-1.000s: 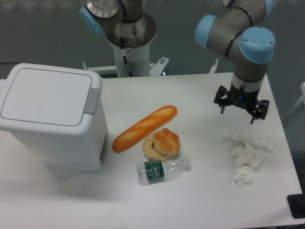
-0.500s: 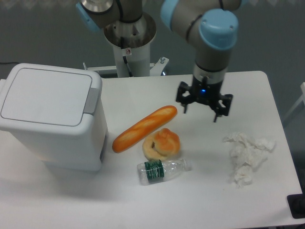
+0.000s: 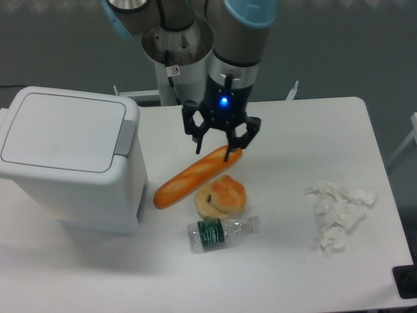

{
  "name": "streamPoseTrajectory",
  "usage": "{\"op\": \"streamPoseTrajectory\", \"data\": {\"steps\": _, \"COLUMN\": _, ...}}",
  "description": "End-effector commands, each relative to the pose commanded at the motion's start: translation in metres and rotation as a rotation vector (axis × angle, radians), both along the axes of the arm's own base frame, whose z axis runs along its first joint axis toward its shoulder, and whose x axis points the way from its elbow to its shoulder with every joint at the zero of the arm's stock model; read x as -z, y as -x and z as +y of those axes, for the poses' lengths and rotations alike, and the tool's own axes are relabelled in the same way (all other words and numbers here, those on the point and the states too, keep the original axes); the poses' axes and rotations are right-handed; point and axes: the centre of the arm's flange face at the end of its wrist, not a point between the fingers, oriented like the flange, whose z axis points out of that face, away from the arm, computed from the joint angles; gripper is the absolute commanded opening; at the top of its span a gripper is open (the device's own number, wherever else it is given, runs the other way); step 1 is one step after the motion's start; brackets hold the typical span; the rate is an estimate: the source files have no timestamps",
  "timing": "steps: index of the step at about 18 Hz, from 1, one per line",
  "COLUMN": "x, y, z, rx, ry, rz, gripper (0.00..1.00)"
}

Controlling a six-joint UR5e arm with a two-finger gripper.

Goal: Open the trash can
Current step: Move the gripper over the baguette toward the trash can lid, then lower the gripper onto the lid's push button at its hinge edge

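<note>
On the left of the table: the trash can [image 3: 68, 166] stands with its flat lid [image 3: 62, 130] down and its grey push tab [image 3: 126, 137] on the side facing the food.
Arm: the gripper [image 3: 212, 149] hangs over the upper end of the baguette [image 3: 197, 175], well apart from the bin and to its right.
Fingers: spread apart, pinching nothing; one fingertip overlaps the baguette's tip in the view, though I cannot tell whether it touches.
Done: nothing of the task shows as done; the lid sits flat and closed.
Left: by my reading, the gripper must cross to the tab, press it, and let the lid rise.
Other things: a bread roll [image 3: 221, 195] touches the baguette, a plastic bottle [image 3: 223, 233] lies just below it, and crumpled tissue [image 3: 339, 214] sits far right.
</note>
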Motion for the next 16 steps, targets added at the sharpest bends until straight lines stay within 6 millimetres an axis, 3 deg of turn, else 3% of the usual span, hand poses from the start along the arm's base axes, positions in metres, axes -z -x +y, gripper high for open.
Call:
{"op": "streamPoseTrajectory", "data": {"steps": 4, "x": -0.016, "y": -0.01, "z": 0.001, "rx": -0.064, "ry": -0.059, "rz": -0.047, "gripper": 0.03}}
{"op": "streamPoseTrajectory", "data": {"steps": 7, "x": -0.029, "y": -0.021, "z": 0.001, "rx": -0.057, "ry": -0.105, "rz": -0.066, "gripper": 0.03}}
{"op": "streamPoseTrajectory", "data": {"steps": 12, "x": -0.029, "y": -0.065, "z": 0.021, "rx": -0.013, "ry": -0.107, "rz": -0.097, "gripper": 0.03}}
{"op": "streamPoseTrajectory", "data": {"steps": 16, "x": -0.029, "y": -0.082, "z": 0.03, "rx": 0.01, "ry": -0.113, "rz": -0.113, "gripper": 0.03}}
